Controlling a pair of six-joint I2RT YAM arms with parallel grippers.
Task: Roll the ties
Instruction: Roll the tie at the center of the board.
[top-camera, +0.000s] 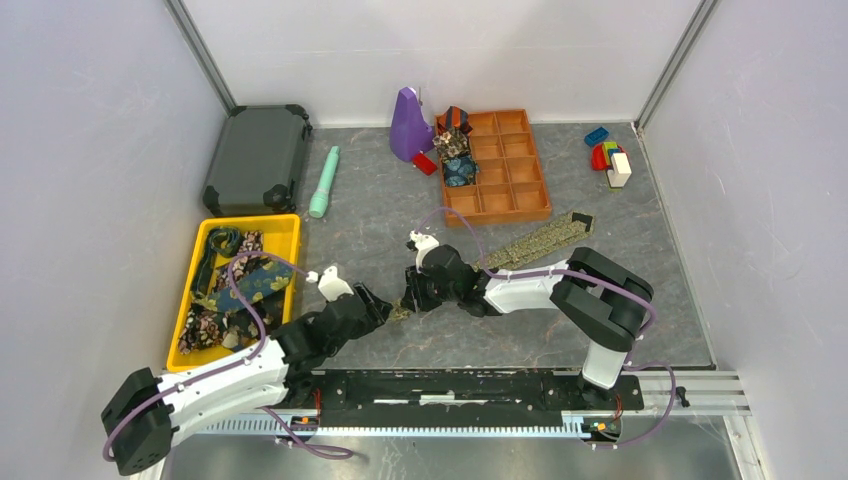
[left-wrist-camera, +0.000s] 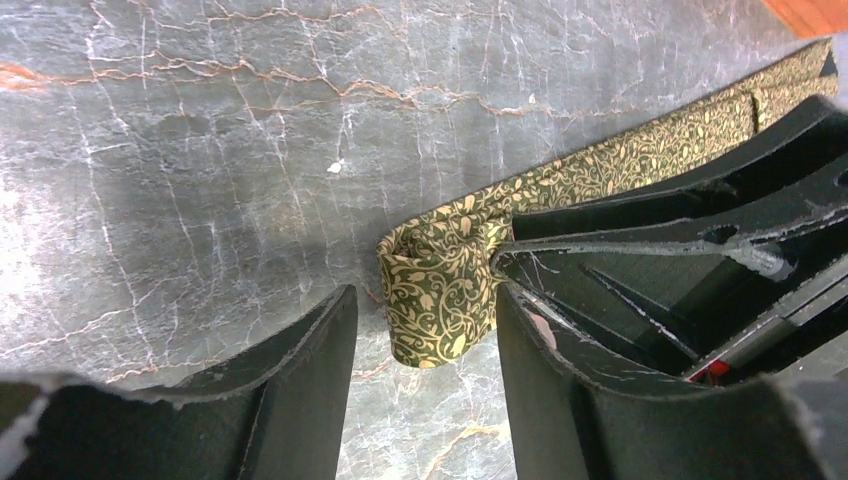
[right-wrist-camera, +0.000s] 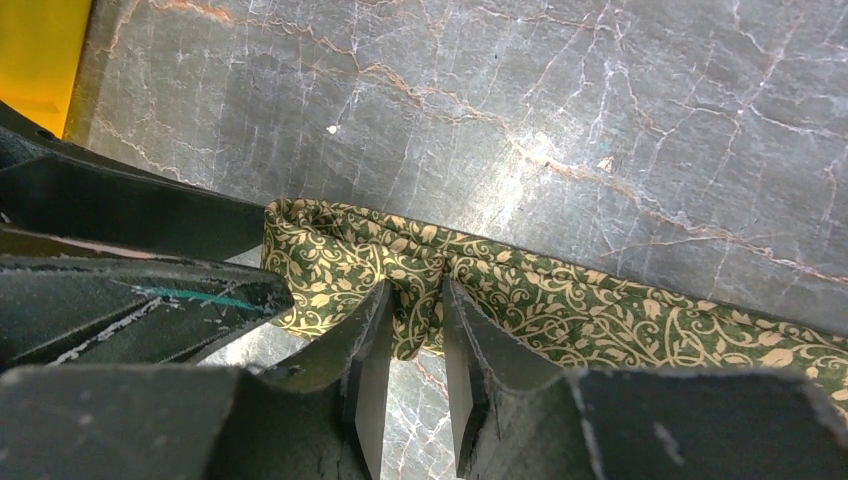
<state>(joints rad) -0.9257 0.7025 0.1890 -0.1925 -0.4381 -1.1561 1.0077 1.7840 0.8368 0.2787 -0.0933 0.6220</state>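
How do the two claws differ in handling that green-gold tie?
The left gripper has its fingers wide apart; the right gripper has them nearly together. The left gripper only straddles the folded end of the olive-gold tie; the right gripper pinches its fabric. Both sit low at the same end.

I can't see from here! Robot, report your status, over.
Left end effector open at the fold. Right end effector pinching olive-gold tie there. Rest lies flat, unrolled. Both crowded close.
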